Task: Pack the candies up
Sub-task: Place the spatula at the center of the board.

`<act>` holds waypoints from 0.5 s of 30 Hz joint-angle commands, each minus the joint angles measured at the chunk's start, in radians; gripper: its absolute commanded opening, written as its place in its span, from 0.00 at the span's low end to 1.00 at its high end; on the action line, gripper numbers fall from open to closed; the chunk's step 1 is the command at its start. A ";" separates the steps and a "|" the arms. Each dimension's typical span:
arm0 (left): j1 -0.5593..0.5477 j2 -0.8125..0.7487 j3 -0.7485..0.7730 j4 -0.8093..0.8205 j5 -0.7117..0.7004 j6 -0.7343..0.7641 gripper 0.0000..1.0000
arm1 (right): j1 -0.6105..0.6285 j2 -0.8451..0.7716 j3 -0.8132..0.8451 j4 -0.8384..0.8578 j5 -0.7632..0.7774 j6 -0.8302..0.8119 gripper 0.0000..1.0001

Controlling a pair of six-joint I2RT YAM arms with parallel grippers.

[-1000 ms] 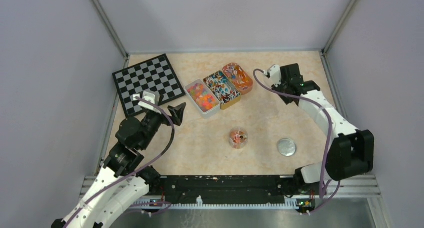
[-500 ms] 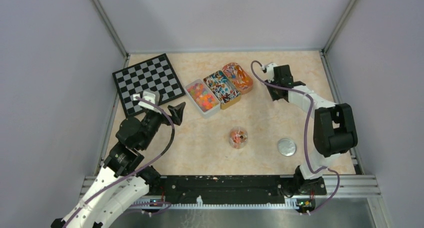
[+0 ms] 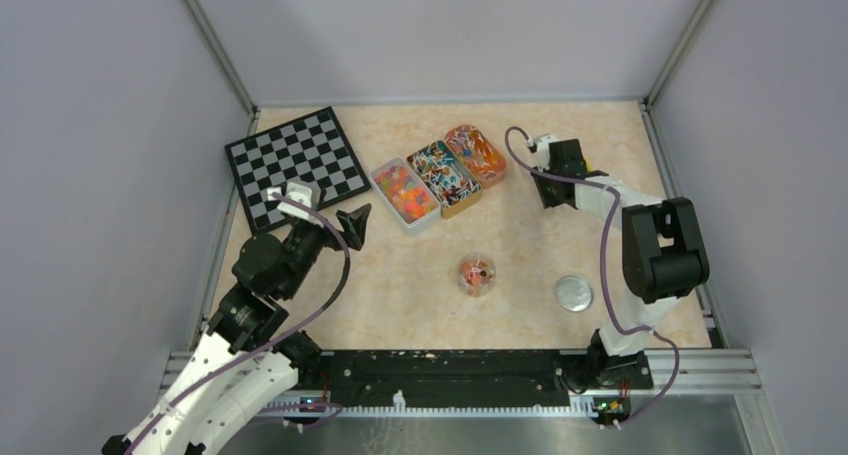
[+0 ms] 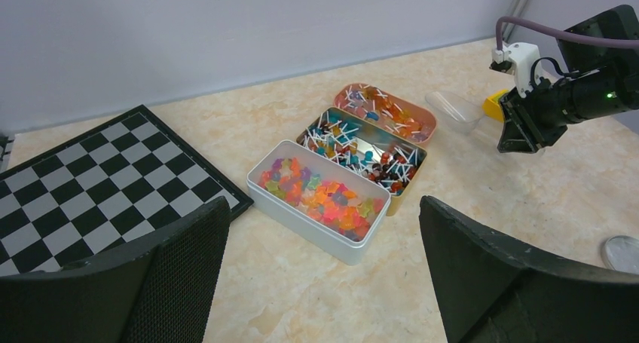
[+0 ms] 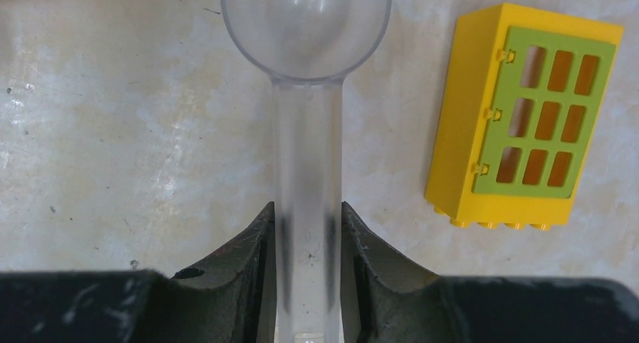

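The candies fill three open tins: a white tin (image 3: 404, 195) (image 4: 322, 196), a middle tin (image 3: 444, 178) (image 4: 365, 148) and an orange oval tin (image 3: 476, 155) (image 4: 384, 111). A few candies lie in a small clear round cup (image 3: 477, 275). My right gripper (image 3: 552, 187) (image 5: 307, 215) is shut on the handle of a clear plastic scoop (image 5: 305, 34) (image 4: 454, 106), low over the table just right of the tins; the scoop bowl is empty. My left gripper (image 3: 353, 223) (image 4: 322, 234) is open and empty, facing the white tin.
A yellow block with green window squares (image 5: 527, 117) (image 4: 493, 104) lies right beside the scoop. A round silver lid (image 3: 573, 293) lies right of the cup. A checkerboard (image 3: 296, 163) sits at the back left. Walls enclose the table.
My right gripper has moved left and down toward the tins, and its arm has folded in more upright. The left arm has not moved.
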 commanded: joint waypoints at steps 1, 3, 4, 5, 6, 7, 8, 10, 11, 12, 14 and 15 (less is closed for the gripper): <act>-0.003 0.003 -0.005 0.028 -0.019 0.006 0.99 | -0.008 0.001 -0.013 0.006 -0.043 0.002 0.29; -0.004 0.004 -0.005 0.030 -0.020 0.006 0.99 | -0.008 -0.011 -0.019 -0.004 -0.041 0.002 0.38; -0.003 0.004 -0.005 0.029 -0.021 0.007 0.99 | -0.008 -0.021 -0.018 -0.012 -0.035 0.003 0.40; -0.002 0.005 -0.005 0.030 -0.021 0.007 0.99 | -0.008 -0.030 -0.018 -0.019 -0.027 0.005 0.41; -0.002 0.006 -0.005 0.029 -0.021 0.006 0.99 | -0.009 -0.039 -0.018 -0.031 -0.021 0.005 0.41; -0.003 0.006 -0.005 0.030 -0.021 0.007 0.99 | -0.010 -0.049 -0.016 -0.044 -0.019 0.006 0.42; -0.002 0.007 -0.005 0.029 -0.020 0.007 0.99 | -0.010 -0.062 -0.014 -0.059 -0.015 0.007 0.49; -0.002 0.008 -0.005 0.029 -0.020 0.008 0.99 | -0.010 -0.094 -0.012 -0.088 -0.010 0.015 0.61; -0.002 0.007 -0.005 0.029 -0.022 0.008 0.99 | -0.010 -0.116 -0.011 -0.099 -0.010 0.022 0.61; -0.002 0.008 -0.005 0.030 -0.022 0.008 0.99 | -0.010 -0.137 -0.010 -0.111 -0.010 0.034 0.61; -0.002 0.010 -0.005 0.027 -0.023 0.010 0.99 | -0.010 -0.185 -0.007 -0.138 -0.006 0.065 0.61; -0.002 0.011 -0.005 0.028 -0.024 0.009 0.99 | -0.010 -0.206 -0.006 -0.154 -0.001 0.088 0.61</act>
